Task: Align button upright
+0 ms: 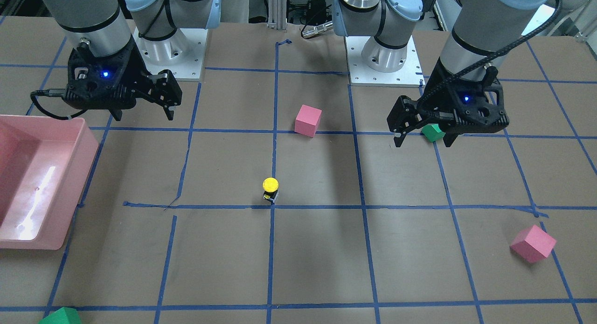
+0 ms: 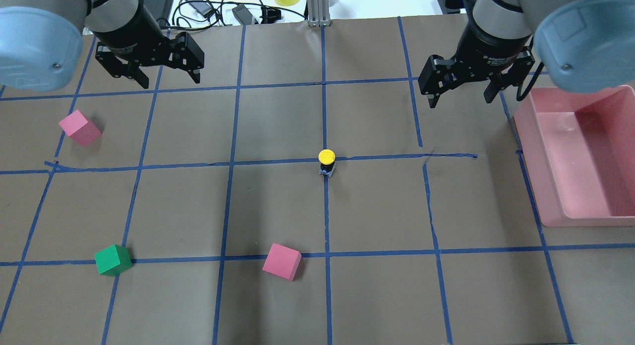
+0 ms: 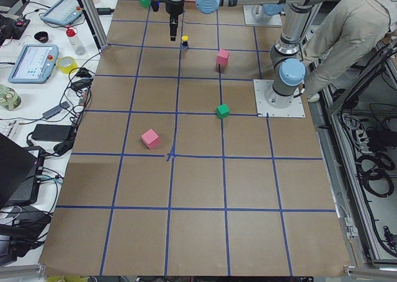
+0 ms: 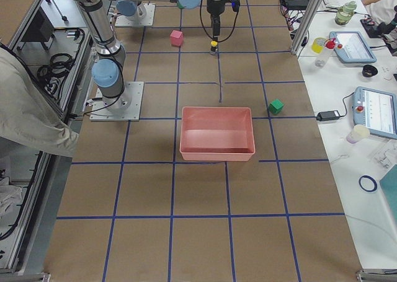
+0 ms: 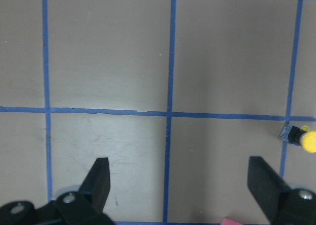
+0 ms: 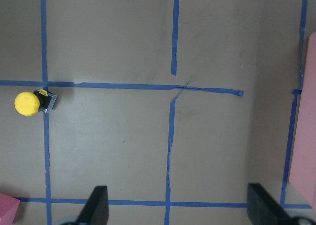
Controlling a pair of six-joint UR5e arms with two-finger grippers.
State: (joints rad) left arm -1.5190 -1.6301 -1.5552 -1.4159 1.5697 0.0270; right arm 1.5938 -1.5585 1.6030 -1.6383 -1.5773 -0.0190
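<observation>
Across the brown papered table (image 2: 377, 295), gridded with blue tape (image 2: 198, 259), nothing is being held right now. Off on the robot's right sits the pink bin (image 2: 540, 176), well apart from the action and no real worry. Raised above the surface, the left gripper (image 2: 171, 82) and the right gripper (image 2: 460, 102) each have their fingers spread wide with nothing between them, both well clear of everything. A pink cube (image 2: 282, 261) is the nearest of the blocks, a green cube (image 2: 113, 259) further off; neither crowds the centre. Dead in the middle, on a crossing of tape lines, the button (image 2: 326, 162) stands on its black and grey base with the yellow cap up, to my eye already upright. So the danger, I reckon, is undoing that: it looks top-heavy on a small footing, and any finger coming down off-centre, or brushing the round cap on the way past, could tip it over. The tape ridge under the base might also let it rock.
</observation>
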